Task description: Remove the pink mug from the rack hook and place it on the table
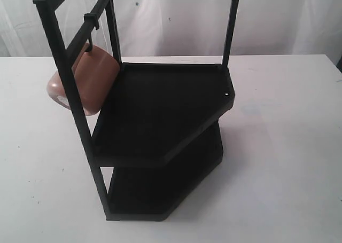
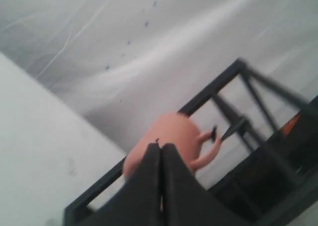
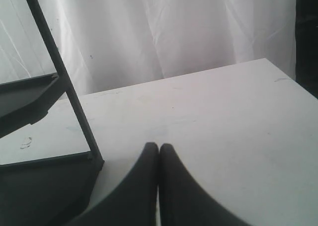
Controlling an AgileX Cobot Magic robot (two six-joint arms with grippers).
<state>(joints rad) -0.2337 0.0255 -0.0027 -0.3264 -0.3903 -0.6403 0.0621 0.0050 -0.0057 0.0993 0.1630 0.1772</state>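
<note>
The pink mug [image 1: 80, 83] hangs by its handle from the small black rack hook [image 1: 90, 44] on the left side of the tall black rack [image 1: 160, 109], which stands on the white table [image 1: 283, 147]. Neither arm shows in the exterior view. In the left wrist view my left gripper [image 2: 160, 146] is shut and empty, its tips in front of the pink mug [image 2: 169, 134], apart from it; the mug's handle [image 2: 207, 151] loops over the rack hook [image 2: 214, 133]. My right gripper [image 3: 159, 147] is shut and empty above the table [image 3: 228, 116], beside the rack's lower shelf [image 3: 39, 186].
The rack has two angular black shelves [image 1: 160, 104] and thin upright bars [image 1: 67, 77]. A white curtain [image 1: 171, 24] hangs behind the table. The table's right edge [image 3: 293, 82] shows in the right wrist view.
</note>
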